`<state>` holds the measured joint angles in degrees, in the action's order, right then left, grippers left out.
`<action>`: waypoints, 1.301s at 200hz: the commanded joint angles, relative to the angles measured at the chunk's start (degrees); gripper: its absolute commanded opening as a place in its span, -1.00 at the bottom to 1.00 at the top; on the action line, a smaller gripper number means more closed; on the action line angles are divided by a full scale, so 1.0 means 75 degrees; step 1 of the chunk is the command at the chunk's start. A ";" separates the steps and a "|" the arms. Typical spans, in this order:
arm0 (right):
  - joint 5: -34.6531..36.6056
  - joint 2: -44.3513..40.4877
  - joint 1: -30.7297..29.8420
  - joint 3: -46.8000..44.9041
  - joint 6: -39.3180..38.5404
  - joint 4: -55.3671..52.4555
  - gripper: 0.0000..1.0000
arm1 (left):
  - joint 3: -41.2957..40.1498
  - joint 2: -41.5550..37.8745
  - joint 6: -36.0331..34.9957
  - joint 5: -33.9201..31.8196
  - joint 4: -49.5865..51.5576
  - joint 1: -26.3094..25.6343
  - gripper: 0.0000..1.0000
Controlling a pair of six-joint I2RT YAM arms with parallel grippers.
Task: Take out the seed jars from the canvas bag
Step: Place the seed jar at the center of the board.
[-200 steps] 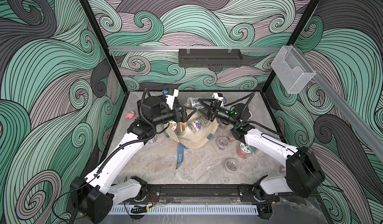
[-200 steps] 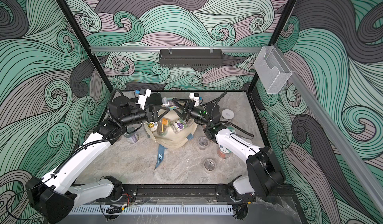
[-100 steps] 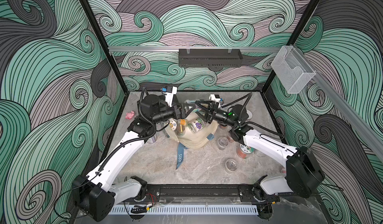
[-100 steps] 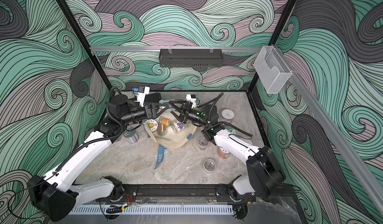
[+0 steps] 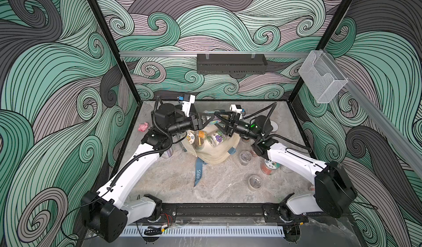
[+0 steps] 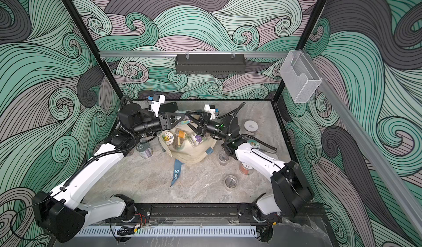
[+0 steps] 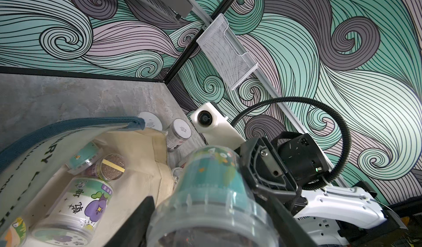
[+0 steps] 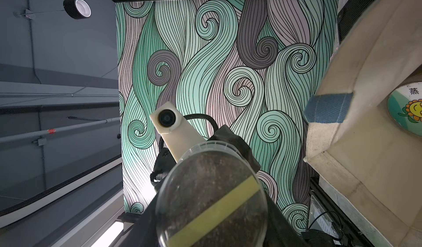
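top views: canvas bag [image 5: 217, 153] mid-table [image 5: 173, 184], mouth open, seed jars [image 5: 216, 139] lying inside. left gripper [image 5: 211, 119] and right gripper [image 5: 219, 120] meet tip to tip above bag's 12 o'clock edge, held jar [image 6: 184, 120] between them. loose jars [image 5: 245, 158] on table at bag's 3–5 o'clock, another jar [image 6: 145, 150] at its 9.
left wrist: left fingers [image 7: 146, 214] partly spread, straddling held jar; cannot tell if gripping.
right wrist: right jaws clamped on same jar, yellow-striped end face toward camera.
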<state>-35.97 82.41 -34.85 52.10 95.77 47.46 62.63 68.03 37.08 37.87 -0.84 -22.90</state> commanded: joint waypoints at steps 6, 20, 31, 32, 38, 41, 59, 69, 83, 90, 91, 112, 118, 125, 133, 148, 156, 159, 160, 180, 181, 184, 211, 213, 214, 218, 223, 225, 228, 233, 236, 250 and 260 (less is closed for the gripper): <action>-0.0012 0.0074 -0.0045 0.0129 -0.0089 0.0243 0.18 | 0.0008 -0.0208 0.0013 0.0146 -0.0137 0.0087 0.27; -0.0021 0.0067 -0.0048 0.0121 -0.0123 0.0194 0.26 | -0.0001 -0.0281 -0.0019 0.0076 -0.0084 0.0087 0.26; -0.0015 0.0026 -0.0043 0.0128 -0.0210 0.0094 0.33 | 0.0033 -0.0368 -0.0085 -0.0057 0.0094 0.0095 0.25; -0.0018 0.0021 -0.0042 0.0130 -0.0220 0.0076 0.34 | 0.0037 -0.0377 -0.0094 -0.0069 0.0109 0.0092 0.24; -0.0010 -0.0021 -0.0041 0.0119 -0.0317 -0.0031 0.38 | 0.0056 -0.0438 -0.0130 -0.0196 0.0266 0.0092 0.22; 0.0005 -0.0046 -0.0036 0.0119 -0.0373 -0.0115 0.41 | 0.0062 -0.0481 -0.0153 -0.0272 0.0351 0.0106 0.21; 0.0061 -0.0309 0.0009 0.0079 -0.0844 -0.0747 0.59 | 0.0098 -0.0741 -0.0221 -0.0907 0.1070 0.0124 0.14; 0.0087 -0.0523 0.0050 0.0066 -0.1220 -0.1284 0.68 | 0.0061 -0.0963 -0.0183 -0.1336 0.1490 0.0154 0.13; 0.0174 -0.0873 0.0136 0.0050 -0.1790 -0.2104 0.75 | -0.0015 -0.1341 -0.0085 -0.1880 0.2021 0.0201 0.13; 0.0217 -0.1074 0.0173 0.0072 -0.2088 -0.2506 0.77 | -0.0049 -0.1551 -0.0038 -0.2187 0.2324 0.0218 0.13; 0.0221 -0.1097 0.0172 0.0079 -0.2132 -0.2583 0.77 | -0.0052 -0.1567 -0.0030 -0.2241 0.2360 0.0217 0.13; 0.0406 -0.1617 0.0261 0.0197 -0.3094 -0.3914 0.87 | -0.0125 -0.2219 -0.0010 -0.3125 0.3188 0.0322 0.10; 0.0460 -0.1746 0.0274 0.0252 -0.3356 -0.4283 0.89 | -0.0125 -0.2352 -0.0027 -0.3287 0.3424 0.0382 0.09; 0.0527 -0.1876 0.0293 0.0310 -0.3682 -0.4705 0.91 | -0.0118 -0.2457 -0.0059 -0.3440 0.3656 0.0474 0.09; 0.0595 -0.1989 0.0304 0.0391 -0.3987 -0.5149 0.95 | -0.0096 -0.2504 -0.0117 -0.3580 0.3940 0.0603 0.08; 0.0724 -0.2165 0.0335 0.0455 -0.4426 -0.5744 0.98 | -0.0008 -0.2437 -0.0270 -0.3812 0.4466 0.0992 0.06; 0.0771 -0.2242 0.0366 0.0480 -0.4607 -0.5999 0.98 | 0.0028 -0.2365 -0.0312 -0.3790 0.4655 0.1320 0.04; 0.0775 -0.2273 0.0375 0.0476 -0.4668 -0.6070 0.98 | 0.0028 -0.2336 -0.0324 -0.3745 0.4704 0.1461 0.03; 0.0781 -0.2277 0.0378 0.0474 -0.4687 -0.6100 0.98 | 0.0028 -0.2329 -0.0325 -0.3729 0.4717 0.1501 0.03; 0.0811 -0.2406 0.0440 0.0499 -0.5018 -0.6540 0.98 | 0.0095 -0.2068 -0.0394 -0.3639 0.5171 0.2301 -0.04; 0.0817 -0.2408 0.0446 0.0497 -0.5026 -0.6557 0.98 | 0.0097 -0.2054 -0.0395 -0.3641 0.5220 0.2331 -0.04; 0.0816 -0.2430 0.0458 0.0507 -0.5079 -0.6622 0.98 | 0.0108 -0.2028 -0.0403 -0.3642 0.5311 0.2432 -0.06; 0.0868 -0.2625 0.0539 0.0580 -0.5544 -0.7220 0.98 | 0.0123 -0.2145 -0.0278 -0.3670 0.6396 0.3042 -0.07; 0.0869 -0.2654 0.0541 0.0584 -0.5572 -0.7266 0.98 | 0.0122 -0.2174 -0.0271 -0.3693 0.6491 0.3050 -0.07; 0.0875 -0.2661 0.0543 0.0586 -0.5590 -0.7278 0.98 | 0.0116 -0.2183 -0.0264 -0.3709 0.6536 0.3051 -0.07; 0.0887 -0.2682 0.0555 0.0608 -0.5660 -0.7352 0.98 | 0.0105 -0.2243 -0.0221 -0.3771 0.6716 0.3066 -0.07; 0.0894 -0.2713 0.0574 0.0627 -0.5734 -0.7442 0.98 | 0.0079 -0.2314 -0.0179 -0.3839 0.6929 0.3101 -0.07; 0.0902 -0.2723 0.0585 0.0628 -0.5763 -0.7468 0.98 | 0.0067 -0.2351 -0.0161 -0.3850 0.6996 0.3114 -0.07; 0.0899 -0.2742 0.0593 0.0641 -0.5804 -0.7509 0.98 | 0.0055 -0.2389 -0.0132 -0.3899 0.7122 0.3125 -0.07; 0.0897 -0.2775 0.0605 0.0663 -0.5855 -0.7569 0.98 | 0.0030 -0.2457 -0.0090 -0.3970 0.7332 0.3156 -0.07; 0.0904 -0.2796 0.0616 0.0672 -0.5890 -0.7594 0.98 | -0.0007 -0.2497 -0.0067 -0.4029 0.7438 0.3183 -0.07; 0.0900 -0.2875 0.0645 0.0747 -0.6071 -0.7800 0.98 | -0.0120 -0.2619 0.0028 -0.4328 0.7891 0.3240 -0.07; 0.0914 -0.2936 0.0662 0.0808 -0.6229 -0.7983 0.98 | -0.0234 -0.2577 0.0130 -0.4570 0.8057 0.3249 -0.07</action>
<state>-29.89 62.08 -30.41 55.51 53.87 -8.36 61.71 49.71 36.12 8.64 50.92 0.67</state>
